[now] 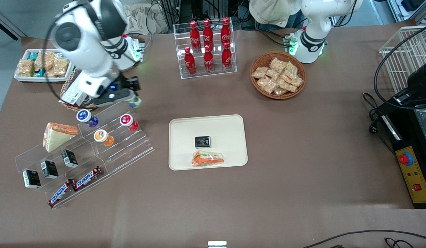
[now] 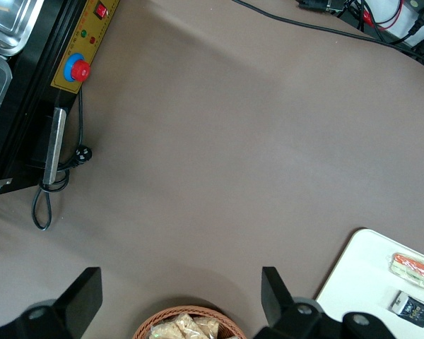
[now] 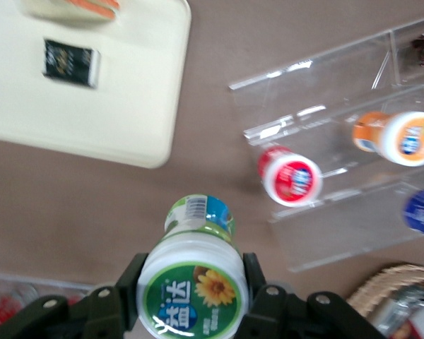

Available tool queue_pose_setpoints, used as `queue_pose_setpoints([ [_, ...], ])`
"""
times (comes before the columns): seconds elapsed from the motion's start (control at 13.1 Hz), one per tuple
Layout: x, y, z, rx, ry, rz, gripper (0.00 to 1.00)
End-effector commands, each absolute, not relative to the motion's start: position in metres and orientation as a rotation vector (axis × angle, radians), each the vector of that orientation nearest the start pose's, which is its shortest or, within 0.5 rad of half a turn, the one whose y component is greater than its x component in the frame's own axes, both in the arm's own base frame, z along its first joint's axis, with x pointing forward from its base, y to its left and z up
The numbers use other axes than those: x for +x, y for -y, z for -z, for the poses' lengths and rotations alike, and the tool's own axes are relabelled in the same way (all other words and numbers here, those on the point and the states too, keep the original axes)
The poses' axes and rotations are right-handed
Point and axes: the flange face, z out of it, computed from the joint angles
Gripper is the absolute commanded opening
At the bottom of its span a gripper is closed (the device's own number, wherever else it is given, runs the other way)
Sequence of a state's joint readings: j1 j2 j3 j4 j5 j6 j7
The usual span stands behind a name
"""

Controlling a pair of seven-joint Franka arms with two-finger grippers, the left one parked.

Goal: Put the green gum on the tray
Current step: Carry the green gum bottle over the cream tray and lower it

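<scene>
My right gripper (image 1: 132, 97) is shut on the green gum (image 3: 195, 277), a small bottle with a green-rimmed white lid. It holds the gum in the air above the table, just past the top step of the clear acrylic stand (image 1: 130, 144). In the front view only a bit of the gum (image 1: 136, 102) shows under the fingers. The cream tray (image 1: 230, 125) lies on the table toward the parked arm's end from the gripper, and also shows in the right wrist view (image 3: 127, 106). On it are a small black packet (image 1: 203, 141) and a wrapped sandwich (image 1: 208, 159).
The stand holds blue-lidded (image 1: 86, 117), red-lidded (image 1: 128, 121) and orange-lidded (image 1: 102, 137) gum bottles. On it are a sandwich (image 1: 58, 136), black boxes (image 1: 49, 168) and Snickers bars (image 1: 75, 186). A cola bottle rack (image 1: 207, 48) and a wicker snack basket (image 1: 278, 75) stand farther from the camera.
</scene>
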State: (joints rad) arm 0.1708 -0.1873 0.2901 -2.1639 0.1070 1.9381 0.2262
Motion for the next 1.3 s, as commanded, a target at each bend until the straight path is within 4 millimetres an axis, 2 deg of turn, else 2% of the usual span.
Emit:
queue_pose_setpoints([
  [0.0,0.459,-0.266,-0.443,-3.070,0.135,-0.102,0.12],
  [0.23,0.481,-0.275,-0.399,-3.052,0.107,-0.152,0.12],
  [0.38,0.489,-0.298,-0.368,-3.036,0.133,-0.185,0.12],
  [0.61,0.503,-0.314,-0.317,-3.043,0.142,-0.243,0.12],
  [0.91,0.512,-0.318,-0.264,-3.046,0.164,-0.281,0.12],
  [1.22,0.513,-0.327,-0.241,-3.067,0.145,-0.310,0.13],
])
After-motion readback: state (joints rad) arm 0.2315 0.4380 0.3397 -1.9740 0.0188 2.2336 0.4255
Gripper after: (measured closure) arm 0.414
